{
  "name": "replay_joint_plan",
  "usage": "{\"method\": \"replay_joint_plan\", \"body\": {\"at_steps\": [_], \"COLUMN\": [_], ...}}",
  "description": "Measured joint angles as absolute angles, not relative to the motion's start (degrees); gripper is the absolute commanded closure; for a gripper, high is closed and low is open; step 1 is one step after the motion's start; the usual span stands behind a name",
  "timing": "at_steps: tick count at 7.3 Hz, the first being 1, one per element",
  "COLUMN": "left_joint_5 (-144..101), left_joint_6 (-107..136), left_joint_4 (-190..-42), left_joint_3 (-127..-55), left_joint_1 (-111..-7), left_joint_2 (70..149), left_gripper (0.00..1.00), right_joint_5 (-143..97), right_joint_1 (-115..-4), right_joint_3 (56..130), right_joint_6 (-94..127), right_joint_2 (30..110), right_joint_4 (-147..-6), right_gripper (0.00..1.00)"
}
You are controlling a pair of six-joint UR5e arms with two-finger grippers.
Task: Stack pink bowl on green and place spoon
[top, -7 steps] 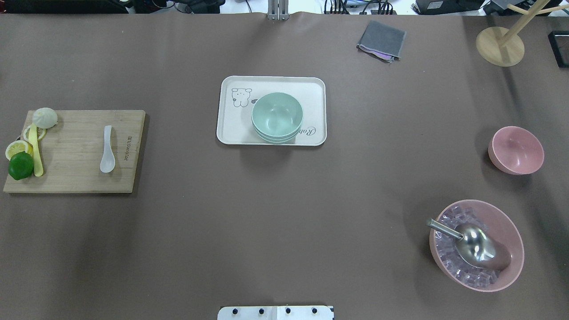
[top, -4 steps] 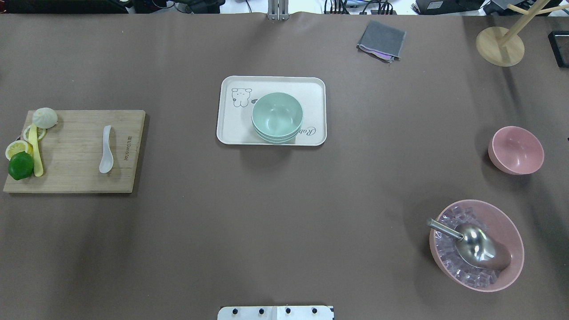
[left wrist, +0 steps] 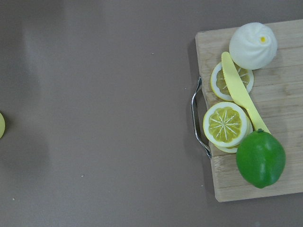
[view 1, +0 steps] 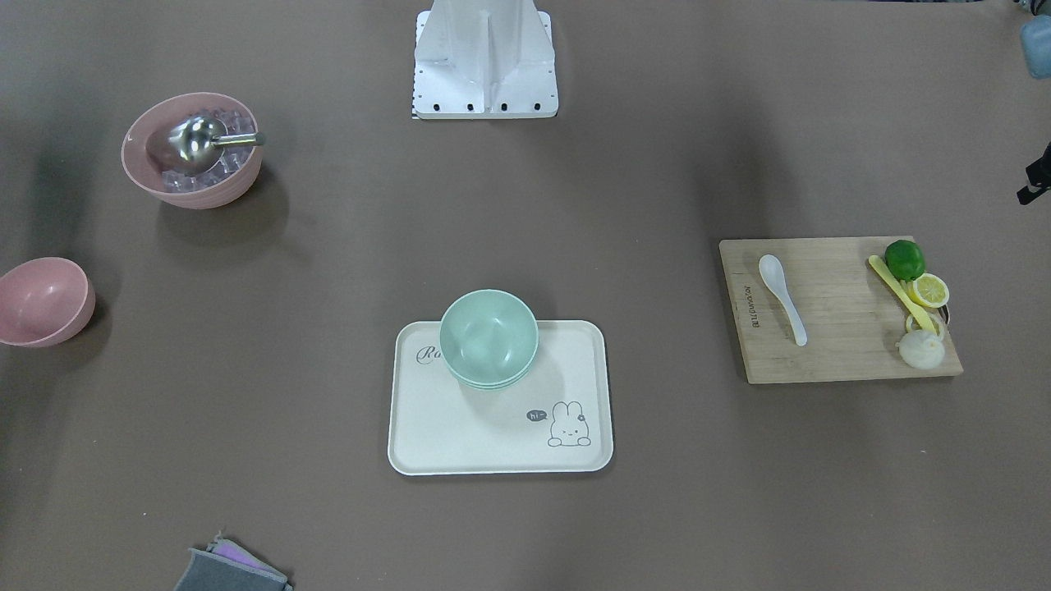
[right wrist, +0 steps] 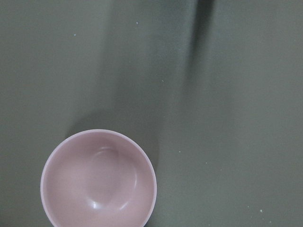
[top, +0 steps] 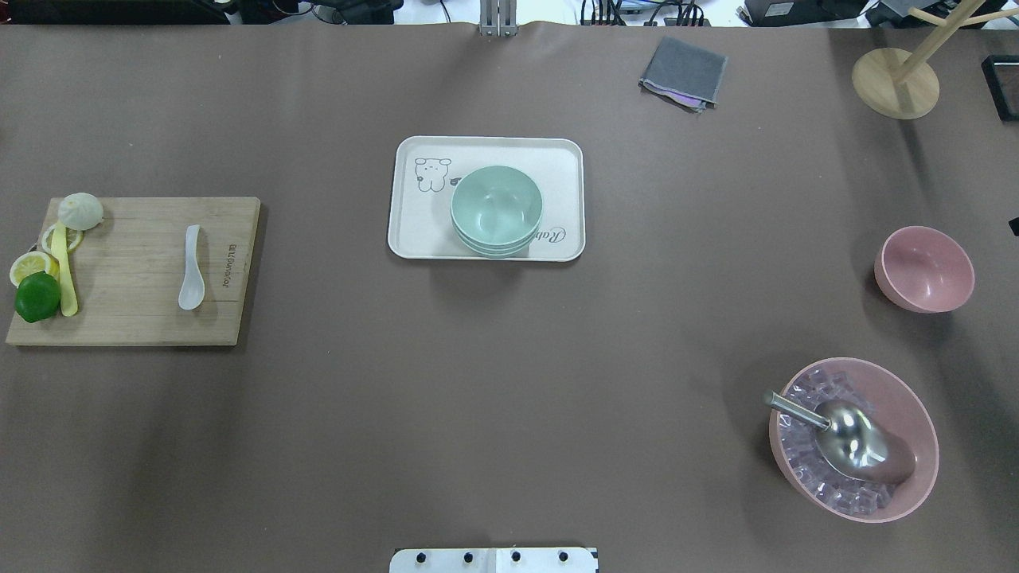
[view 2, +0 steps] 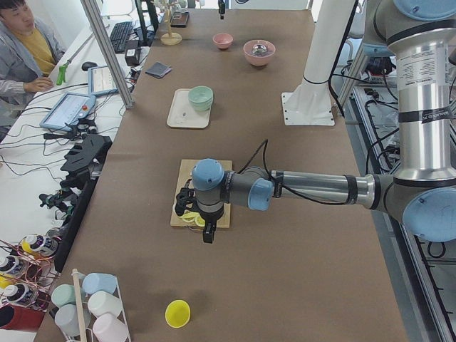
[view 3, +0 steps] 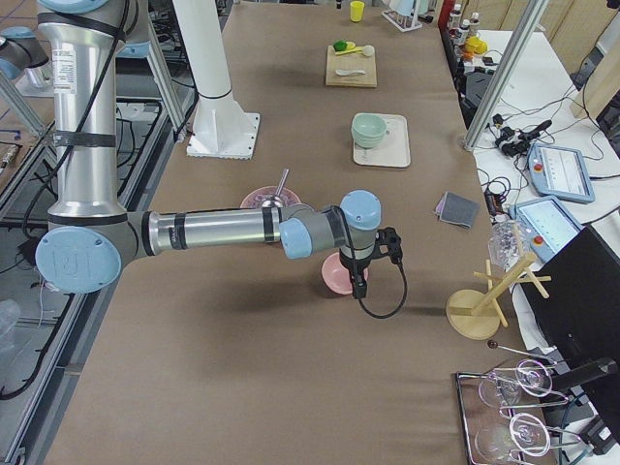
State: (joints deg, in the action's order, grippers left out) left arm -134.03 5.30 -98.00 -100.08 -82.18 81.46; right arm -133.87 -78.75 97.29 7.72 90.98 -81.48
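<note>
Table contents read the same across the last second: pink bowl (top: 924, 268) upright on the brown cover at the robot's right, well apart from the stack of green bowls (top: 496, 208) on the cream tray (top: 414, 231); white spoon (top: 191, 267) lies on the wooden cutting board (top: 135, 263) at the far left. The one change you should log is a dark sliver (top: 1015, 226) now poking in at the overhead view's right edge, just beyond the pink bowl; half a second ago that edge showed barely a speck. I judge it to be part of the right arm closing in. From the right side camera the right gripper (view 3: 360, 284) hangs over the pink bowl, and its wrist camera puts the bowl low and left in frame, so it is probably not yet centred. The left gripper (view 2: 206, 234) hangs at the end of the board with the lime (left wrist: 261, 159) and lemon slices (left wrist: 226, 124), away from the spoon. You cannot tell from these views whether either one's fingers are parted or closed. Nothing is grasped, the pink bowl not yet stacked; the task looks to be at its opening approach
</note>
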Motion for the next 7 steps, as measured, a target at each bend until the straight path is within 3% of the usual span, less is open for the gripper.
{"method": "replay_joint_plan", "body": {"at_steps": [7], "left_joint_5": [-133.94], "left_joint_6": [5.48], "left_joint_4": [-100.01], "left_joint_3": [-98.29], "left_joint_1": [-82.12], "left_joint_2": [81.91], "left_gripper": [0.02], "right_joint_5": [-133.92], "right_joint_1": [-80.37], "right_joint_3": [101.12], "right_joint_6": [8.54], "right_joint_2": [90.29], "right_joint_4": [-84.95], "right_gripper": [0.00]}}
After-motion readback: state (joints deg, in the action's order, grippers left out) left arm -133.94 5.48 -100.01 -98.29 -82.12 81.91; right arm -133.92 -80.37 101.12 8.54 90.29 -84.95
